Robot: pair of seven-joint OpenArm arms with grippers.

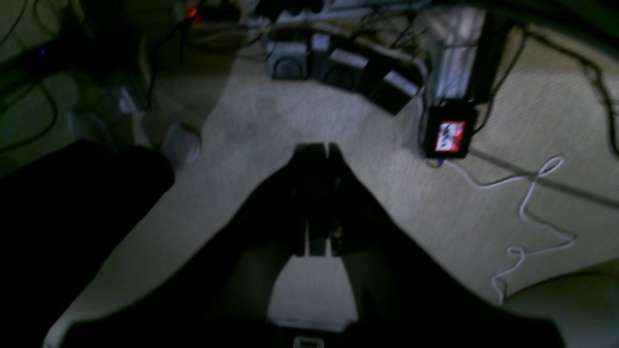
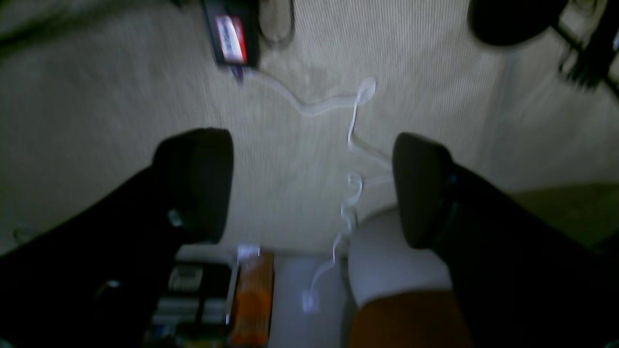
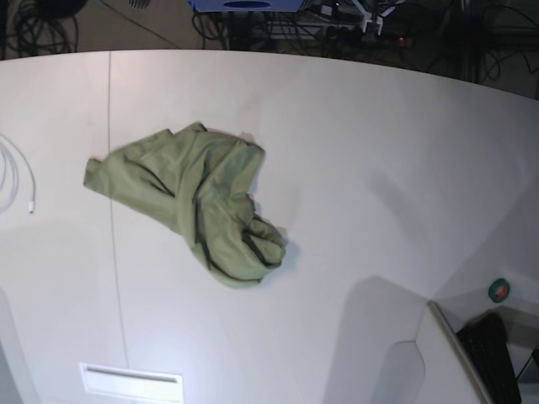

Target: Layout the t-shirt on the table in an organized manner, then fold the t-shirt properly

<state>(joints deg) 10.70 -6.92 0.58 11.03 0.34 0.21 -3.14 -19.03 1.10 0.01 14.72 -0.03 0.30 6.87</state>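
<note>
Base view shows the t-shirt (image 3: 200, 204) lying in a crumpled heap on the tabletop (image 3: 354, 151), toward its left side and just right of the thin dark seam, well clear of every edge. No arm reaches into this view. It looks light, soft and limp, so it should drape and bunch when lifted; the flatter corner nearest the left edge seems the easiest place to pinch it.

Left wrist view is dim and looks down at carpet, not the tabletop; the left gripper (image 1: 316, 157) has its fingers pressed together, holding nothing.

Right wrist view also faces carpet; the right gripper (image 2: 309, 186) has its fingers spread wide apart and empty.
</note>
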